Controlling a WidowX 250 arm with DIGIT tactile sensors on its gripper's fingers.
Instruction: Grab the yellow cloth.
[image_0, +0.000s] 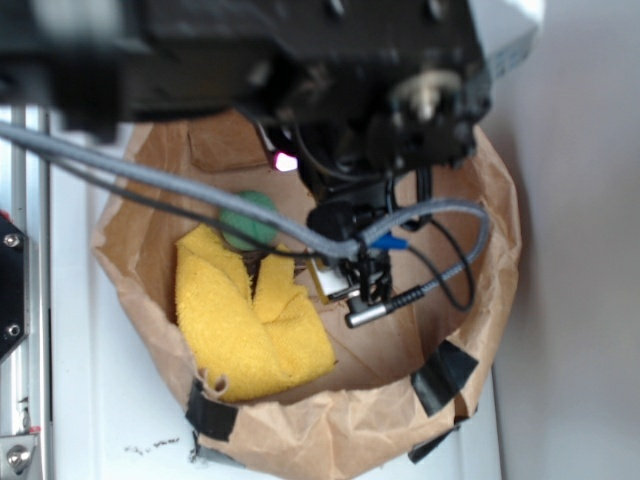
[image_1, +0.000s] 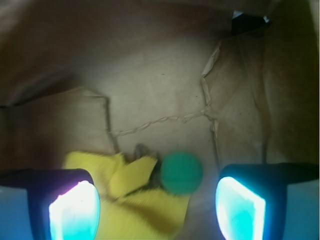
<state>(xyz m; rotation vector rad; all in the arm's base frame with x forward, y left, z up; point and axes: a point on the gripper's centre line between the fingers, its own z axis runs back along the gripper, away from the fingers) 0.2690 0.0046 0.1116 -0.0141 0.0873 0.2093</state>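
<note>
The yellow cloth (image_0: 250, 325) (image_1: 131, 200) is a bright yellow rag with a nubby, towel-like surface. It lies loose and crumpled, not spread flat. In the exterior view it forms two thick folded lobes that meet in a V, with a dark crease running between them. The wrist view shows one corner flap turned over on top of the rest (edges there are blurred). It rests on the brown paper floor of a bag, toward the left side in the exterior view, its lower edge close against the paper wall.
</note>
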